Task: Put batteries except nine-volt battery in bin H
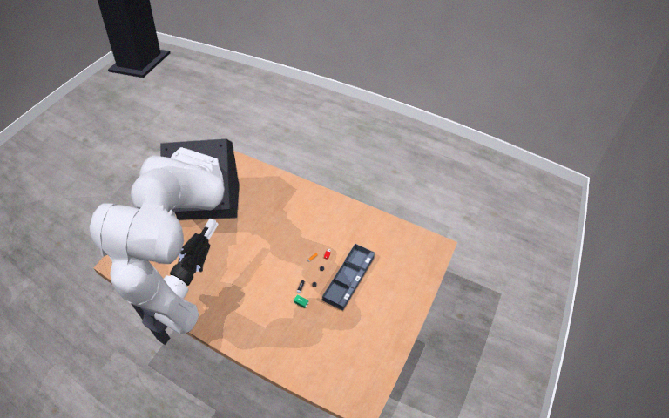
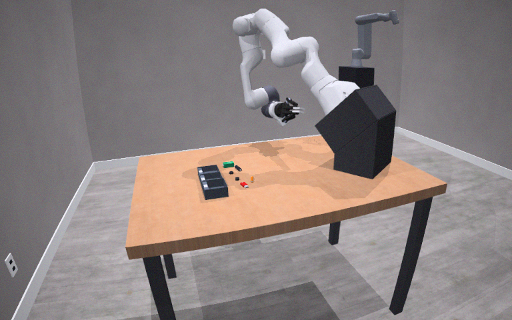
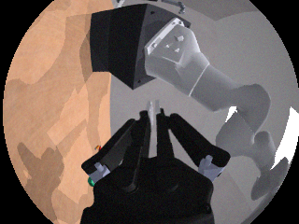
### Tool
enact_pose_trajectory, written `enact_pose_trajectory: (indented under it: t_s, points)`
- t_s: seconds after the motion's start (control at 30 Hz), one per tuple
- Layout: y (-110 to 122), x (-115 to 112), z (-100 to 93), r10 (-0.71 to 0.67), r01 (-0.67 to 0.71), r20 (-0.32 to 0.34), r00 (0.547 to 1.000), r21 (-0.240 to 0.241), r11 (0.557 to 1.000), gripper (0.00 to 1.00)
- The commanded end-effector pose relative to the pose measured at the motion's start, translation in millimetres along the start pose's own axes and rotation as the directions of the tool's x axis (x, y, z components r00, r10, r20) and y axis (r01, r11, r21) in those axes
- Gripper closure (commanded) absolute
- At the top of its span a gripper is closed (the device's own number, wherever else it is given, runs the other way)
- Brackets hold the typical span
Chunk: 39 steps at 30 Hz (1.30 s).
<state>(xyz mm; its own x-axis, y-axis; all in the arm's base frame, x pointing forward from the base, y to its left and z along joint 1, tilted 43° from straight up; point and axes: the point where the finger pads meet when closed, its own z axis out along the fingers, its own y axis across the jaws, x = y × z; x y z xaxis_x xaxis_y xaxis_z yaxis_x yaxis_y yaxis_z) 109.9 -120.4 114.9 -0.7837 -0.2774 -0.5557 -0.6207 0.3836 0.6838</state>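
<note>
My gripper is shut and empty, high above the table's robot side, far from the small things. A black cylinder with a light end lies near a green block. Two small dark round pieces, one and another, lie nearer the bins. An orange stick-like piece and a red piece with a pale end lie beyond them. Three joined dark bins stand upright; their label letters are unreadable. No contents are discernible.
The robot's black base stands at one end of the wooden table. The arm reaches out past the table's long side. A black pedestal stands behind, off the table.
</note>
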Motion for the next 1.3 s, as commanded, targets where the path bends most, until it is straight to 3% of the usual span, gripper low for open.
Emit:
enact_pose_trajectory:
  t_s: [0.0, 0.17, 0.3, 0.37, 0.4, 0.5, 0.8, 0.83, 0.87, 0.93, 1.17, 1.23, 1.27]
  points:
    - [-4, 14, 1.4, -0.027, 0.023, -0.151, 0.988, -0.034, 0.999, 0.95]
    - [-9, 22, -1.0, -0.104, 0.077, -0.326, 0.939, -0.095, 0.992, 0.95]
    - [-18, 27, -6.9, -0.178, 0.123, -0.453, 0.874, -0.149, 0.981, 0.95]
    - [-18, 27, -6.9, -0.178, 0.123, -0.453, 0.874, -0.149, 0.981, 0.95]
    - [-25, 27, -11.8, -0.214, 0.141, -0.525, 0.824, -0.176, 0.974, 0.95]
    - [-29, 27, -15.2, -0.271, 0.172, -0.597, 0.755, -0.218, 0.961, 0.95]
    - [-60, 12, -33.6, -0.435, 0.251, -0.765, 0.476, -0.356, 0.9, 0.95]
    - [-60, 12, -33.6, -0.438, 0.253, -0.771, 0.461, -0.359, 0.898, 0.95]
    - [-66, 6, -36.0, -0.459, 0.263, -0.784, 0.418, -0.379, 0.887, 0.95]
    - [-66, 6, -36.0, -0.459, 0.263, -0.784, 0.418, -0.379, 0.887, 0.95]
    - [-95, -28, -44.9, -0.562, 0.304, -0.816, 0.132, -0.506, 0.807, 0.95]
    - [-95, -28, -44.9, -0.564, 0.306, -0.817, 0.119, -0.51, 0.804, 0.95]
    - [-100, -35, -44.9, -0.577, 0.31, -0.814, 0.071, -0.532, 0.788, 0.95]
